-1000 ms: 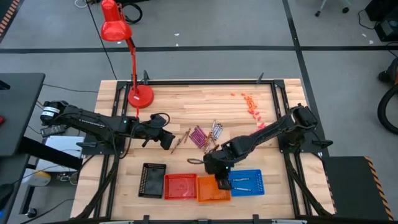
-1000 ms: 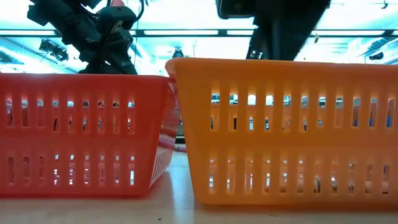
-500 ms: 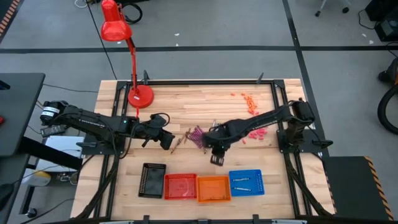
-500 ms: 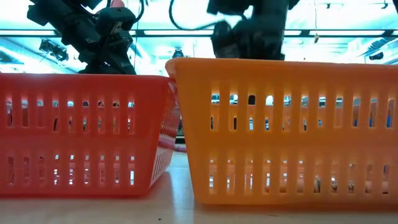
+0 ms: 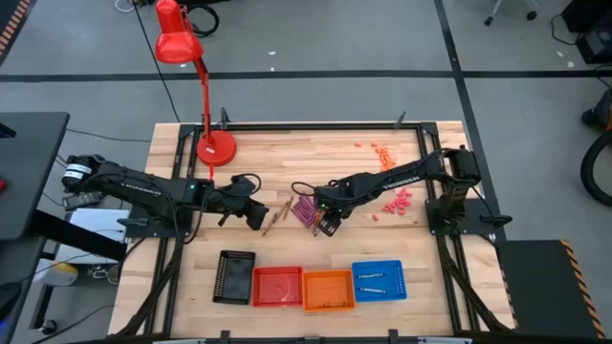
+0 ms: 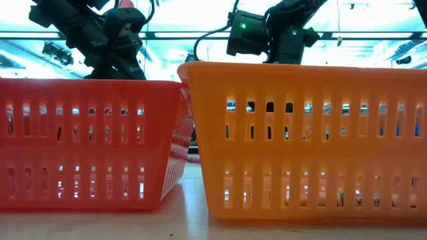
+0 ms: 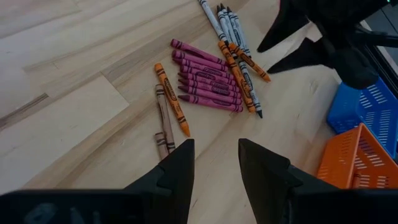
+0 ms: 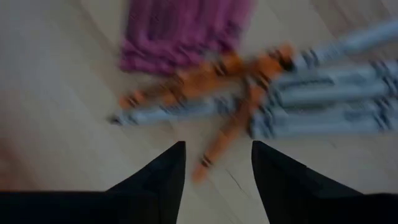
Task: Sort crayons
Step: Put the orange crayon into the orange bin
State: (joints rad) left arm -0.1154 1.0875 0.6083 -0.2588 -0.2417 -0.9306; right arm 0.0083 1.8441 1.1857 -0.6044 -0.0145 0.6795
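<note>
The crayons (image 5: 308, 207) lie loose on the wooden table near its middle. The left wrist view shows magenta ones (image 7: 208, 87) side by side, orange (image 7: 171, 106) and brown (image 7: 163, 124) ones near me, and grey ones (image 7: 221, 18) beyond. My right gripper (image 5: 323, 225) hovers open just above the heap's near right side; an orange crayon (image 8: 221, 140) lies ahead of its fingers (image 8: 214, 168). My left gripper (image 5: 258, 218) stands open left of the heap, fingers (image 7: 214, 162) short of the brown crayons.
Along the near edge stand a black tray (image 5: 234, 277), a red basket (image 5: 277, 286), an orange basket (image 5: 328, 290) and a blue basket (image 5: 379, 280) with pale crayons in it. A red lamp (image 5: 215, 148) stands far left. Pink crumbs (image 5: 397, 201) lie to the right.
My right gripper has swung from above the orange and blue baskets at the near edge toward the far side, up to the crayon heap. My left arm has kept still.
</note>
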